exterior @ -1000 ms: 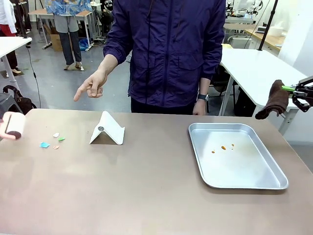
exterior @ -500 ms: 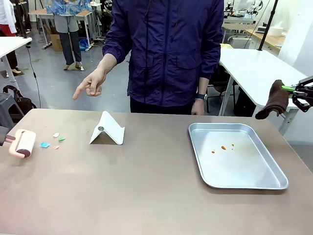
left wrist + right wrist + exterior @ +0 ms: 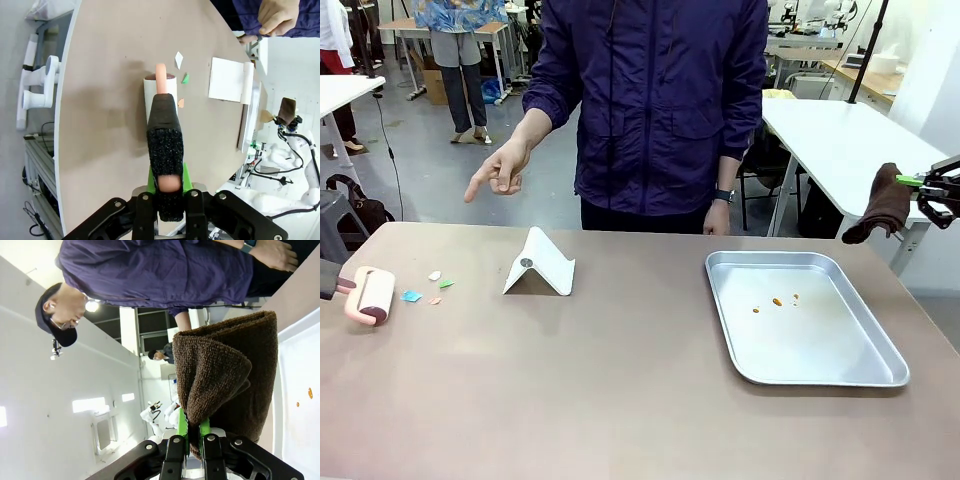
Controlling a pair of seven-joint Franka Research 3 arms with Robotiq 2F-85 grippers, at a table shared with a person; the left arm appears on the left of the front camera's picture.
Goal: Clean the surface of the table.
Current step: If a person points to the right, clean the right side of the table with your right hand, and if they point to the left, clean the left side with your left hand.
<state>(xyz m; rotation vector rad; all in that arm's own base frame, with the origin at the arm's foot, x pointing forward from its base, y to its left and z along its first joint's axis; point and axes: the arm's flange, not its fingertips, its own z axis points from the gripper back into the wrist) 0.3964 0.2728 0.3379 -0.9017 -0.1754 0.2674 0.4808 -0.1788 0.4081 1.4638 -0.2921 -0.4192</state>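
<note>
Because the paper scraps (image 3: 411, 296) lie at the far left of the brownish worktop (image 3: 620, 400), the lint roller (image 3: 372, 296) sits low just beside them; whether its drum touches the surface I cannot tell. The left claw (image 3: 168, 186) is clamped narrow on the roller's foam-wrapped handle and reaches in from the frame's left edge. At upper left a person's hand (image 3: 498, 170) points a finger down toward that litter, likely marking the spot. At the far right edge the right claw (image 3: 923, 184) hangs raised beyond the worktop, pinched on a folded brown cloth (image 3: 883, 202), probably kept ready for wiping. A metal tray (image 3: 820, 378) holding a few orange crumbs lies at lower right.
</note>
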